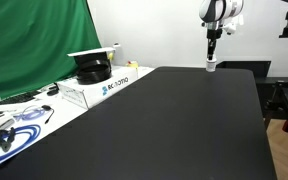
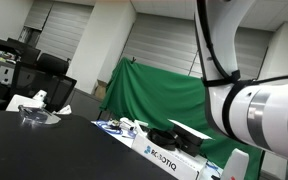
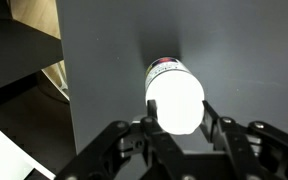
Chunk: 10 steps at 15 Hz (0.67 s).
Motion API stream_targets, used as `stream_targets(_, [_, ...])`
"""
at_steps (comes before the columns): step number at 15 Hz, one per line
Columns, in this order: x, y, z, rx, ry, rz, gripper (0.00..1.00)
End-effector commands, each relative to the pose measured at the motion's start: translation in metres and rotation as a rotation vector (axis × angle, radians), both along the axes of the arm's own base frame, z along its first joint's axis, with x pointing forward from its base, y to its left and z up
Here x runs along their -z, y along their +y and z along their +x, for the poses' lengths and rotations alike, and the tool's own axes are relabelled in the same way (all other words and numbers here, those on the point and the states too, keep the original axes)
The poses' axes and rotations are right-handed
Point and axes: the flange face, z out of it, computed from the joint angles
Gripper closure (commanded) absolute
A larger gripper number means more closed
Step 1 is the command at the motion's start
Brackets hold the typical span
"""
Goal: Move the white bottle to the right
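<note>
At the far edge of the black table, I am holding my claw pointing straight down over the white bottle, which is sitting upright close to that edge. In the wrist view my two fingers are pressing against opposite sides of the bottle, so I am gripping it. I cannot tell whether its base is touching the table. The white box with blue lettering is lying beside the table's long side, well apart from the bottle.
</note>
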Motion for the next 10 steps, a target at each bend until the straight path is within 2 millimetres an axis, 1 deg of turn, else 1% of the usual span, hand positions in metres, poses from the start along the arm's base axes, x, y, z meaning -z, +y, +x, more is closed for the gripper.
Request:
stream_targets(1, [0.015,-0.018,0.004,0.030,0.004,0.022,0.81])
stream_targets(3, [0.023,-0.023,0.003,0.037,0.011,0.030,0.81])
stream_targets(7, [0.033,-0.028,0.004,0.046,0.018,0.044,0.81])
stream_targets(8, [0.030,-0.029,0.005,0.052,0.016,0.046,0.45])
stream_targets(9, [0.027,-0.029,0.005,0.050,0.014,0.050,0.29])
stream_targets(10, [0.021,-0.028,0.006,0.047,0.011,0.052,0.24])
